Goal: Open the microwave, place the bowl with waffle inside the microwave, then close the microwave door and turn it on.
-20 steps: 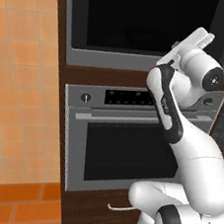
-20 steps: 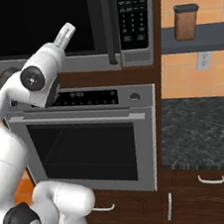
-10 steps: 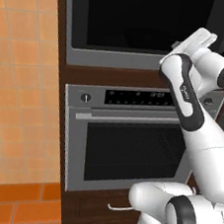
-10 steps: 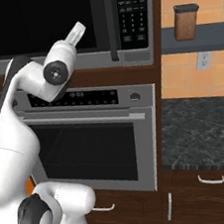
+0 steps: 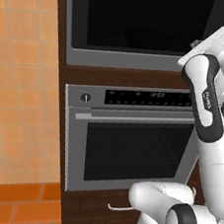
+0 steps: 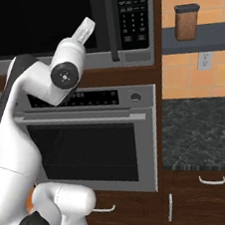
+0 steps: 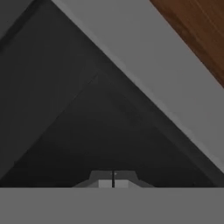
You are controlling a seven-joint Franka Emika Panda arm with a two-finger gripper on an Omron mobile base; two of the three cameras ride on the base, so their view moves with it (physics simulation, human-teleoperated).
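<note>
Microwave (image 6: 63, 30) sits built into the wood cabinet above the oven (image 6: 88, 138), its door (image 5: 150, 19) closed flush. Gripper (image 7: 113, 183) is raised close to the lower part of the black glass, fingertips pressed together and holding nothing. Keypad (image 6: 132, 12) lies right of the handle (image 6: 111, 22).

microwave door (image 5: 145, 18) black glass, grey edged; oven (image 5: 130, 141) grey (black window); wall tiles (image 5: 16, 97) orange.
</note>
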